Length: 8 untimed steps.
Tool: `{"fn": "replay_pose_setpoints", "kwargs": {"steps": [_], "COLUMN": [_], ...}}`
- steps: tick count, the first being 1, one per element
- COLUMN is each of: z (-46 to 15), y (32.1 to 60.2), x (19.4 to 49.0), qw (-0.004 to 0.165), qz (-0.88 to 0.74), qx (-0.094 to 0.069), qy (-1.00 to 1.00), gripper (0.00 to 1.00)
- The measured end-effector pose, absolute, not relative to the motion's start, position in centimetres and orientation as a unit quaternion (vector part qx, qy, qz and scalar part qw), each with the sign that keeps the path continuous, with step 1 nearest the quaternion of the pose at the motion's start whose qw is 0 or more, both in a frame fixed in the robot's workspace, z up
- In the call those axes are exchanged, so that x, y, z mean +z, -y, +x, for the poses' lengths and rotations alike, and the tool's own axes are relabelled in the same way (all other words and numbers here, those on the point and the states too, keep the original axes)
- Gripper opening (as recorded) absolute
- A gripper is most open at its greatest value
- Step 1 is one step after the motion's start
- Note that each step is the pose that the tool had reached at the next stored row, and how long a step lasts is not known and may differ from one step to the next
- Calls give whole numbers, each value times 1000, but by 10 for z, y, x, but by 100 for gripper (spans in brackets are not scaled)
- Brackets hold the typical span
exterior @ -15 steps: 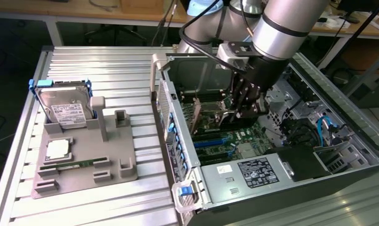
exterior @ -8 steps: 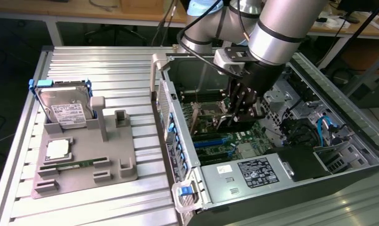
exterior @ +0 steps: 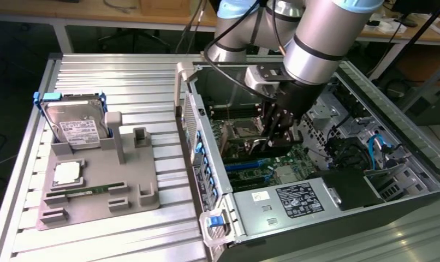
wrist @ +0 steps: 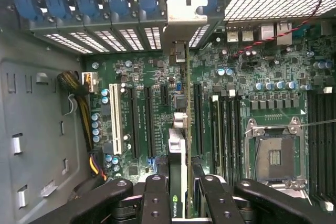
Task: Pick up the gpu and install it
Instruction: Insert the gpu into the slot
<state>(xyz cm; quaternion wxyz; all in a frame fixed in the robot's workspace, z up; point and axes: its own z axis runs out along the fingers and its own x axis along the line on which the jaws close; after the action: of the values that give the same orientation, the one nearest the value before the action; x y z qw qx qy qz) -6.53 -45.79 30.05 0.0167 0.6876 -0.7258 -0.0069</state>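
My gripper (exterior: 272,143) is down inside the open computer case (exterior: 213,164), over the green motherboard (wrist: 142,72). It is shut on the gpu (wrist: 181,129), which the wrist view shows edge-on as a thin green card running away from the black fingers (wrist: 156,195). The card's silver end bracket (wrist: 181,22) stands at the row of rear slot openings with blue clips. The card stands upright in line with the black expansion slots (wrist: 197,114). Whether it sits fully in a slot I cannot tell.
On the exterior view's left a grey fixture (exterior: 129,180) holds a silver hard drive in a blue frame (exterior: 74,124), a processor (exterior: 65,173) and a memory stick (exterior: 85,191). In the case lie the CPU socket (wrist: 275,153), the power supply (exterior: 300,199) and cables (wrist: 79,87).
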Motion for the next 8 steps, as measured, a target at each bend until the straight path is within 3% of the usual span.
{"fn": "replay_pose_setpoints", "kwargs": {"steps": [8], "z": [-72], "y": [454], "x": [287], "qw": [16], "qz": [688], "qx": [-6], "qy": [725], "gripper": [27]}}
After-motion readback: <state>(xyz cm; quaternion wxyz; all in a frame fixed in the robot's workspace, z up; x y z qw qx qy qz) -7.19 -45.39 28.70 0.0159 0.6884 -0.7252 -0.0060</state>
